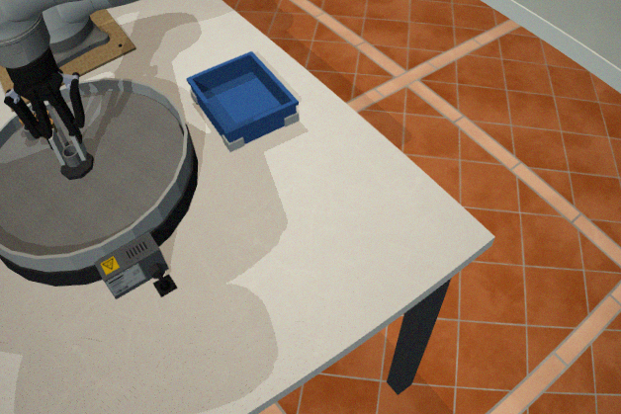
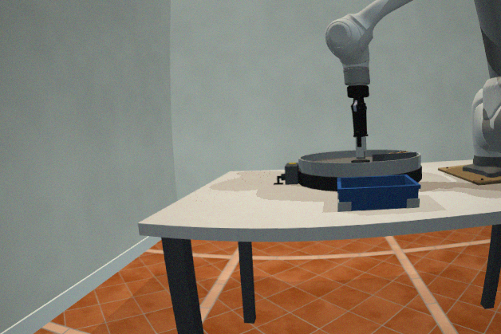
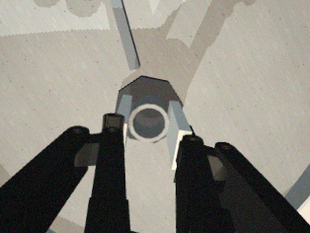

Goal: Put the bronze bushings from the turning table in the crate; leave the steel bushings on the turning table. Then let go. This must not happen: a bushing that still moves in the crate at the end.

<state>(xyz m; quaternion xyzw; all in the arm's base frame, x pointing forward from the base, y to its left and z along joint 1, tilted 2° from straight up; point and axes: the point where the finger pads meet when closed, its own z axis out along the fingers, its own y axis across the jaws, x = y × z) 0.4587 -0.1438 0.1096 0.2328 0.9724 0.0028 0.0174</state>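
My gripper [image 1: 69,150] [image 2: 360,153] [image 3: 148,113] is shut on a grey ring-shaped steel bushing [image 1: 73,160] [image 3: 148,140], low over the middle of the turning table [image 1: 135,173] [image 2: 356,168]. The bushing's open bore faces up between the fingertips. A dark many-sided hub [image 1: 77,172] [image 3: 148,87] lies just beside and below it; whether the bushing touches anything below is unclear. Orange bronze-coloured pieces show small behind the fingers at the table's back left in the top view, mostly hidden. The blue crate [image 1: 268,123] [image 2: 376,198] stands beside the turning table; its visible floor is bare.
The turning table has a raised grey rim. A thin grey bar [image 3: 127,37] reaches inward toward the hub. A drive box [image 1: 130,268] [image 2: 291,174] with a black knob sits on the rim's outside. The arm's base stands on a wooden plate [image 1: 120,42] [image 2: 453,171].
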